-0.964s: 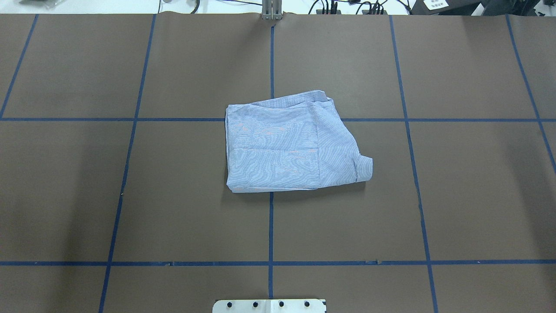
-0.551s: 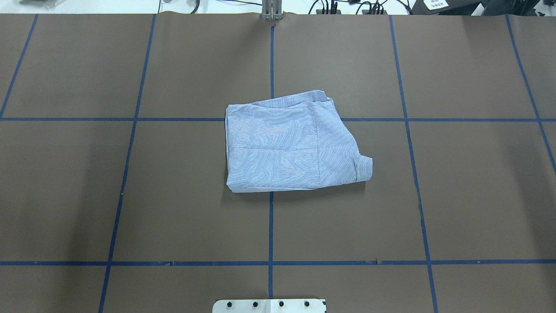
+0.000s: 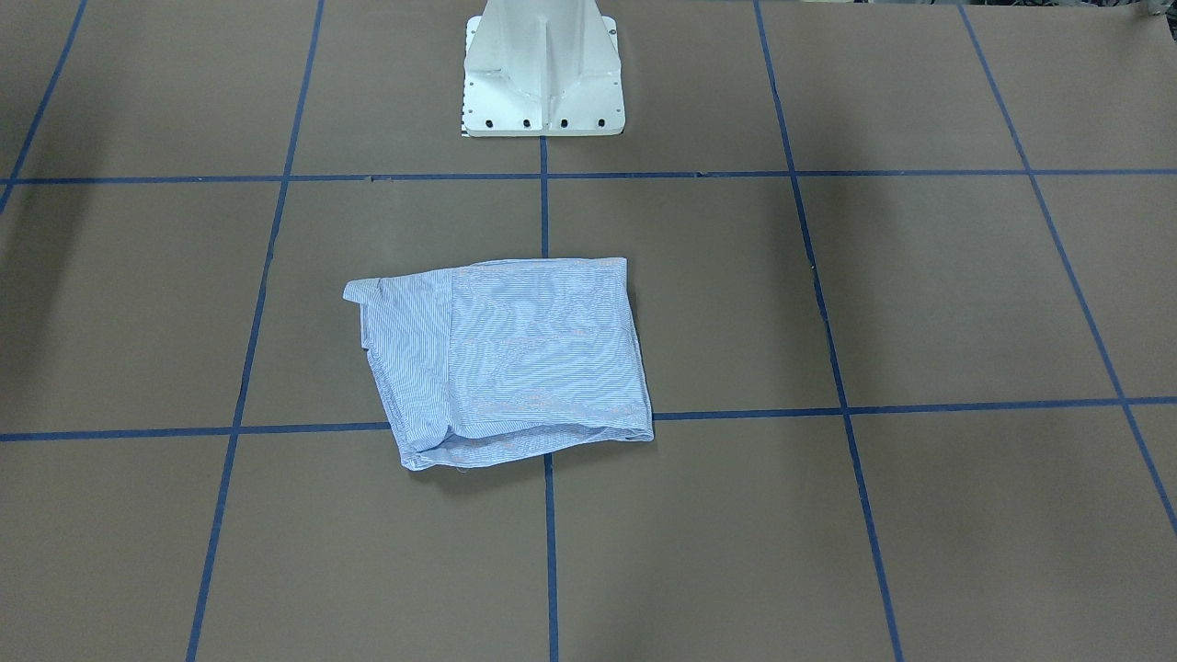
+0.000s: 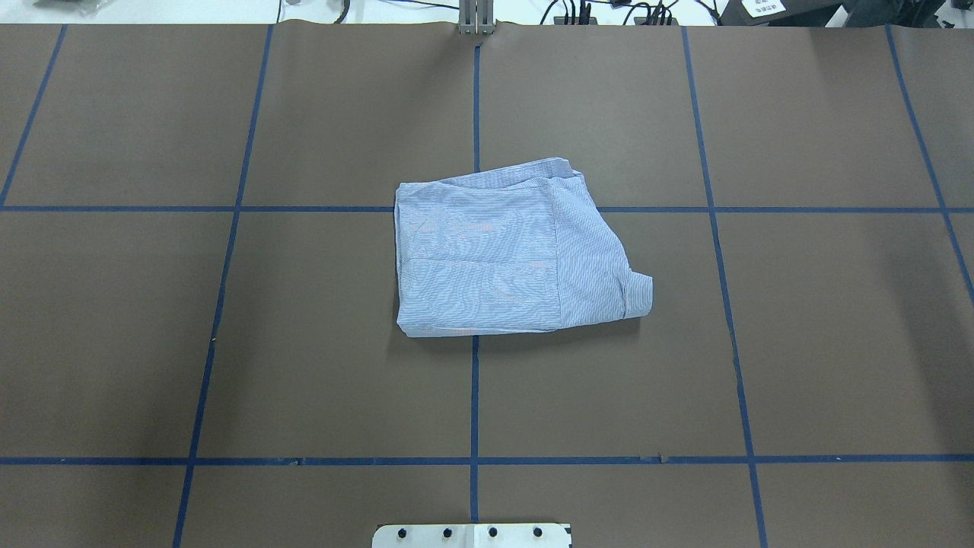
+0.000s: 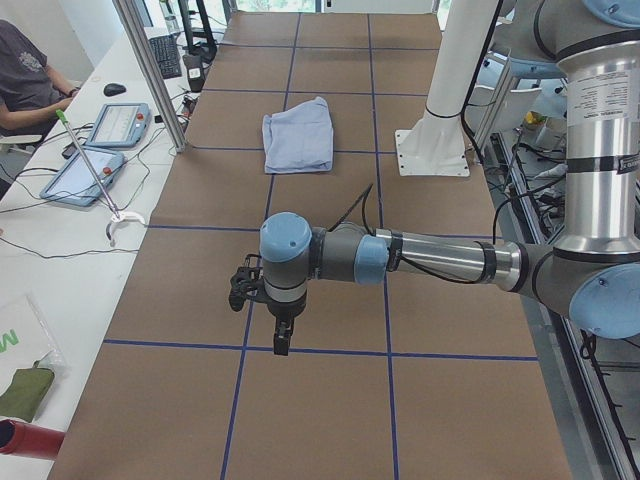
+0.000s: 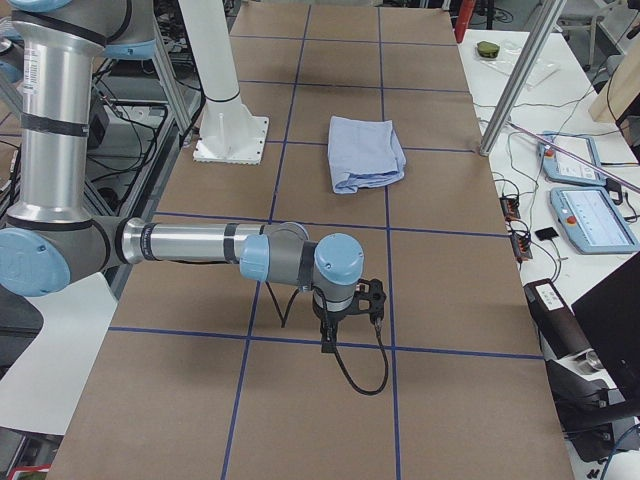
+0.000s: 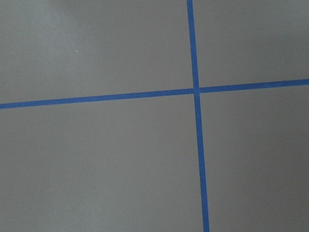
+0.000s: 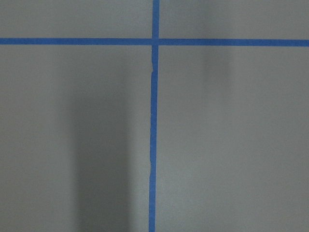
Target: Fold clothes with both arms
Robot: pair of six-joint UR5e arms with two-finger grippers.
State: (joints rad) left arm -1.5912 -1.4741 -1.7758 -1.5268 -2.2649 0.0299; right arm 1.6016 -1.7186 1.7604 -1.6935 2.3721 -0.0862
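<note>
The clothes, a light-blue striped shirt (image 4: pixel 510 251), lie folded into a compact packet at the middle of the brown table, also seen in the front view (image 3: pixel 515 354) and both side views (image 5: pixel 298 138) (image 6: pixel 366 152). Neither arm touches it. My left gripper (image 5: pixel 280 335) hangs over the table's left end, far from the shirt. My right gripper (image 6: pixel 328 335) hangs over the right end. Both show only in the side views, so I cannot tell whether they are open or shut. The wrist views show only brown cover and blue tape lines.
The white pedestal base (image 3: pixel 541 74) stands at the robot's edge of the table. Blue tape (image 4: pixel 475 396) marks a grid on the cover. A side bench holds tablets (image 5: pixel 118 125), cables and a metal post (image 5: pixel 150 70); a seated person (image 5: pixel 25 75) is beside it.
</note>
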